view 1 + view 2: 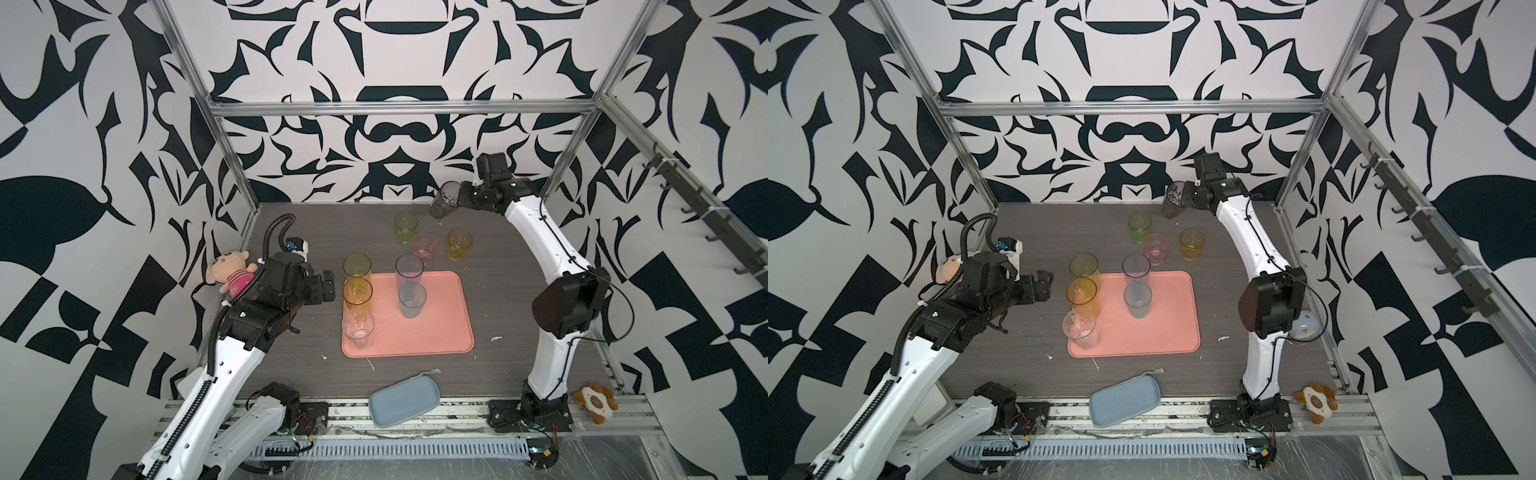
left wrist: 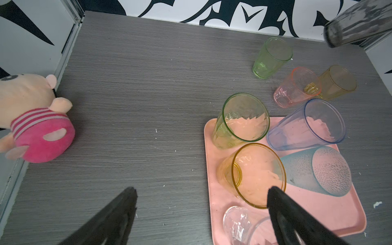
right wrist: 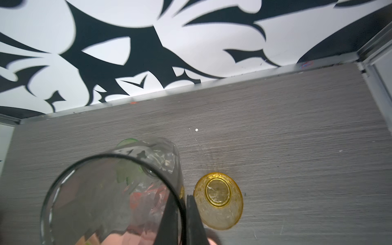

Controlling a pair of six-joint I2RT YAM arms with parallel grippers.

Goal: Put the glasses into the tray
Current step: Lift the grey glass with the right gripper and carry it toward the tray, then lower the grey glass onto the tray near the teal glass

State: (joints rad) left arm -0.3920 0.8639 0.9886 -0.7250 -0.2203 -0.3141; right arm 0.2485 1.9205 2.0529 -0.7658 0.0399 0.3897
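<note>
Above worktop's far edge: right hand (image 1: 456,195) pinches tilted grey glass (image 1: 441,204) by rim; left hand (image 1: 328,286) open, empty. Risk: thin rim pinch slips, glass falls short of tray (image 1: 440,332).

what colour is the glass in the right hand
Smoke-grey glass, best seen in the right wrist view.

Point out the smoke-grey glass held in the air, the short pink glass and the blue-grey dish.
smoke-grey glass (image 1: 443,201), in a top view, side wall.
short pink glass (image 1: 424,253), in a top view, near side wall.
blue-grey dish (image 1: 402,398), in a top view, bare floor.
</note>
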